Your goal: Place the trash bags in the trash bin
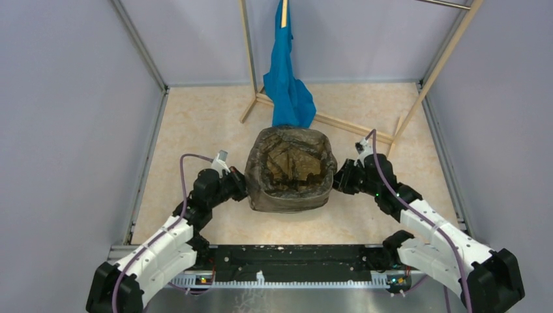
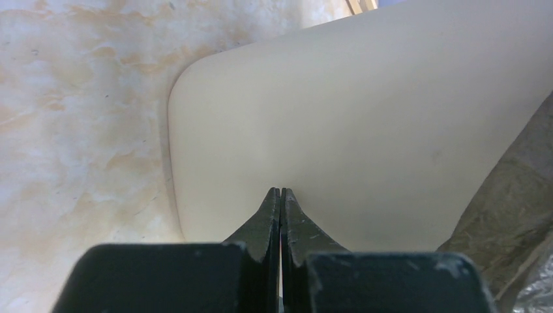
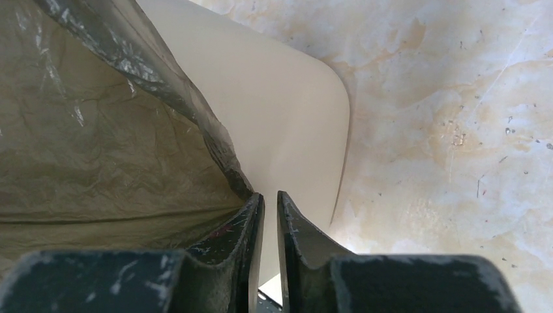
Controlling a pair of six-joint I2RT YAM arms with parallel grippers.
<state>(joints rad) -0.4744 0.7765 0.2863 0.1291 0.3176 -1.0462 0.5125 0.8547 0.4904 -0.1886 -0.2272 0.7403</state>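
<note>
While the table [image 1: 189, 130] bears the bin [image 2: 339, 130], the bag [image 1: 290, 166] lines the bin, its hem folded over the rim and down the walls. Left of the bin, the left gripper [image 2: 281, 192] is pinched together on nothing; right of the bin, the right gripper [image 3: 270, 195] shows a narrow empty gap beside the hem

From above, the wrinkly grey-brown see-through plastic bag [image 1: 290, 171] drapes over the cream plastic bin [image 2: 339, 130], hiding its walls. The bright blue cloth [image 1: 287, 85] and the pale wooden rack [image 1: 355, 126] run out past the top edge.
</note>
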